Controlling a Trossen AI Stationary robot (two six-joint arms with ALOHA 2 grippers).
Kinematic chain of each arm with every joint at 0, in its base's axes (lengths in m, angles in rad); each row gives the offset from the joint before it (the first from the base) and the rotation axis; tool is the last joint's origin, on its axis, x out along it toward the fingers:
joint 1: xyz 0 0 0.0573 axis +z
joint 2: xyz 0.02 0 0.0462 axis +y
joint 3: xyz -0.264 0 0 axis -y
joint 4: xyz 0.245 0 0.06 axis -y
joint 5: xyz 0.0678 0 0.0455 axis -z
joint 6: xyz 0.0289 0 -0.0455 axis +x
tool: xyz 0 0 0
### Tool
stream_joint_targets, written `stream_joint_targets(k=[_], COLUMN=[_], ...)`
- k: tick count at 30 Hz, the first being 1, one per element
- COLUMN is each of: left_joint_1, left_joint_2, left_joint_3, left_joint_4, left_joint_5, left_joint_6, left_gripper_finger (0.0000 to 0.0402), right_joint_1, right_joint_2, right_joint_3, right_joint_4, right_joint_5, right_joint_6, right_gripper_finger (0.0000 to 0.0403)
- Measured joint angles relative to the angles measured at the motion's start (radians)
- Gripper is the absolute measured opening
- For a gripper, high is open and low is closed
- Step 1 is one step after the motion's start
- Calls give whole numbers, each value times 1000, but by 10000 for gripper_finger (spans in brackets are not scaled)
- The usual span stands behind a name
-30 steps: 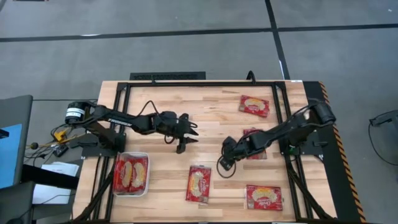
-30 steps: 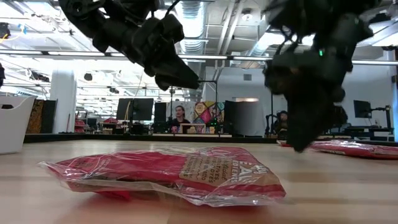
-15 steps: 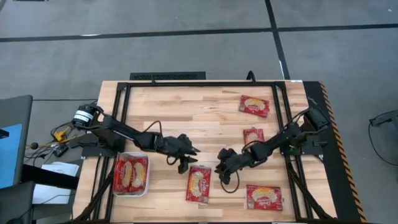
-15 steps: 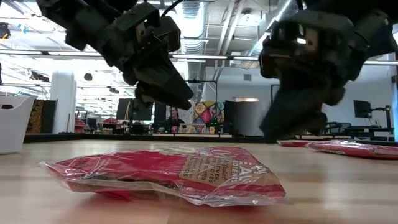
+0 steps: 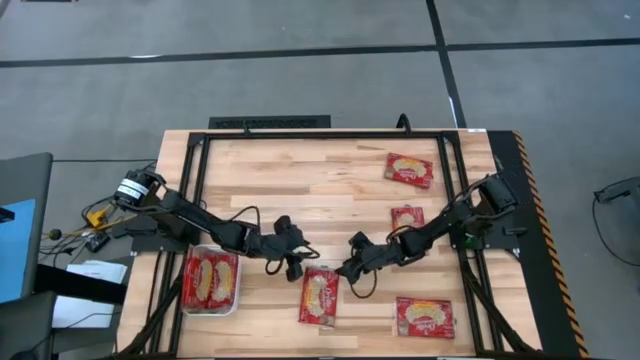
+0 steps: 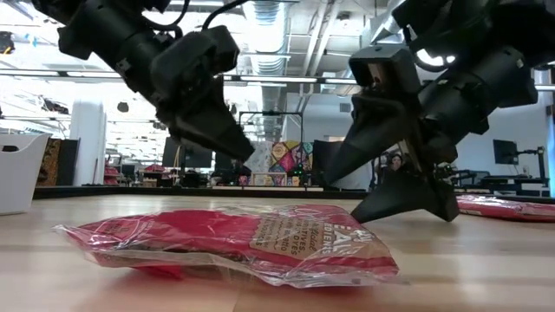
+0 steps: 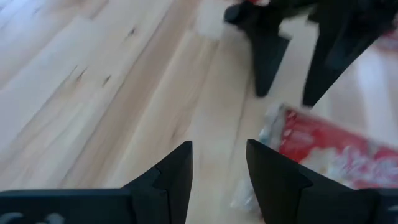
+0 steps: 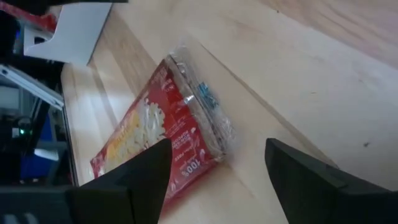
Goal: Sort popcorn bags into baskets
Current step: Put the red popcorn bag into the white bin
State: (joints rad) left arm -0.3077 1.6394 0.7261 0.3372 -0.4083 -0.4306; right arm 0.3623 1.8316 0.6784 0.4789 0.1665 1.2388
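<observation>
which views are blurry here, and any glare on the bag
Left wrist view: motion-blurred, the popcorn bag smeared beyond the left hand. Right wrist view: sharper, bag print readable past the open right hand. Low view: both arms dark against bright ceiling lights, soft glare on the near bag's wrapper. High view: evenly lit, crisp.

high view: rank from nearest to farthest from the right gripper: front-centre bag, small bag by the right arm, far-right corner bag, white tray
From the right gripper, open:
1. Front-centre bag, just in front of the fingers.
2. Small bag beside the right arm, behind the gripper.
3. Corner bag at far right and white tray at front left: too close to call.
</observation>
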Motion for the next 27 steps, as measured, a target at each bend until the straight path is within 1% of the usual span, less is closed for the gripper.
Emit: stream_joint_targets(k=[3,6,8,12,15,18,21,23,27], left_joint_1=[0,2,2,9,20,32,40,42,42], left_joint_2=[0,0,0,0,-2,-4,-4,-4,-4], left_joint_3=[0,0,0,0,0,0,0,0,0], left_joint_4=[-45,-55,-50,-29,-23,-23,-24,-29,-33], left_joint_5=[-8,-8,-8,-4,30,93,181,235,283], left_joint_6=[32,99,144,203,184,137,105,88,69], left_gripper_finger=[139,139,139,139,139,139,139,139,139], right_joint_1=[17,37,51,72,71,50,25,10,-39], right_joint_2=[-1,-4,-1,48,105,155,183,185,182], right_joint_3=[5,26,47,110,169,220,262,273,275], right_joint_4=[-8,-20,-32,-31,-24,-21,-22,-34,-68], right_joint_5=[12,17,-2,-53,-52,-58,-60,-53,-46], right_joint_6=[25,33,36,41,10,-46,-135,-220,-379], right_gripper_finger=[282,281,281,269,248,214,165,124,30])
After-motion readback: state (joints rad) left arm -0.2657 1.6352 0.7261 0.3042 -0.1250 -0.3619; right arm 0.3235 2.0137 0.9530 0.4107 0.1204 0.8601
